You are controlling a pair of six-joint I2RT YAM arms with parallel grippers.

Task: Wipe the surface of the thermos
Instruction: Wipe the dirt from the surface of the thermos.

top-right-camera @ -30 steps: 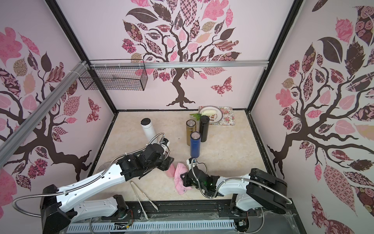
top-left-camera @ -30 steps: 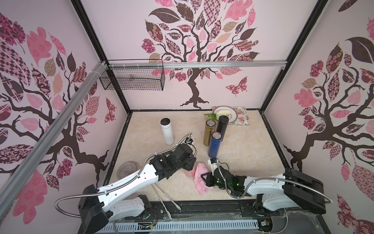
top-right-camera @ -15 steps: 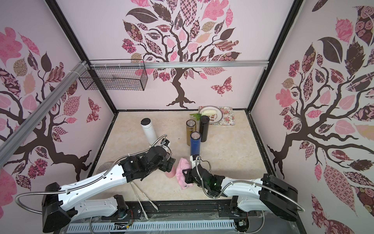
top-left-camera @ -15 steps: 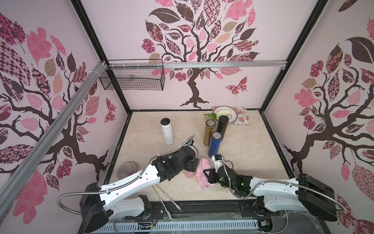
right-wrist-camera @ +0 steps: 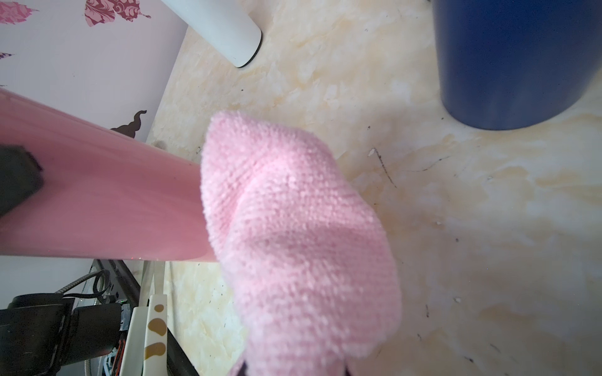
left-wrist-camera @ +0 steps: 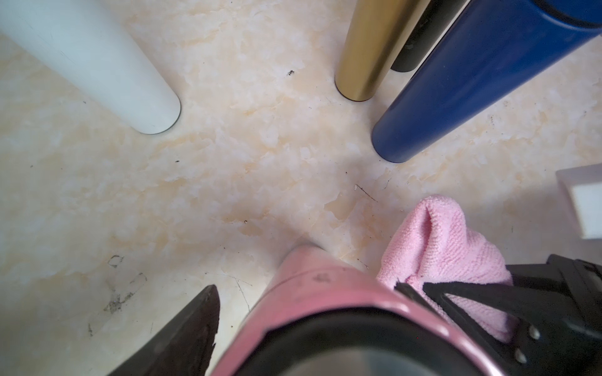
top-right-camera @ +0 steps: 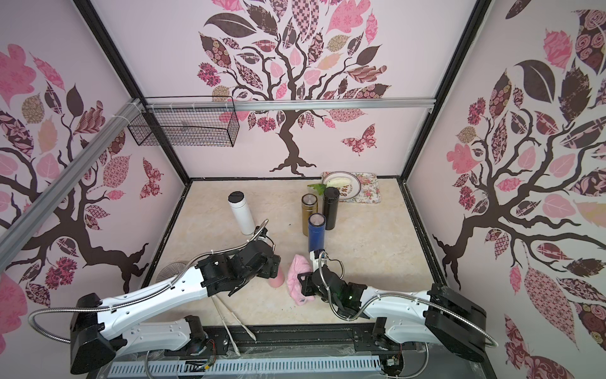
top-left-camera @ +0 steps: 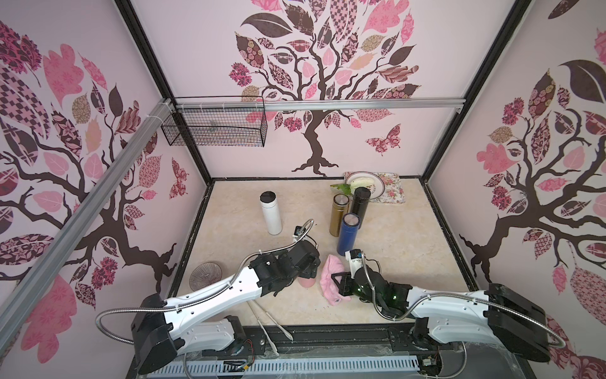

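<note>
Left wrist view: the pink thermos point(left-wrist-camera: 325, 309) stands upright on the worktop point(left-wrist-camera: 228, 162) at the lower centre of the frame, between the fingers point(left-wrist-camera: 195, 325) of the left claw point(left-wrist-camera: 306, 288). That claw is parted: the lower-left finger stands clear of the wall, while the opposite one seems to touch it, though blur hides the contact. The right claw point(top-left-camera: 339, 284) is clamped on a pink cloth point(left-wrist-camera: 446, 247), bunched just beside the thermos at lower right. A blue thermos point(left-wrist-camera: 472, 81) stands apart at upper right.
</note>
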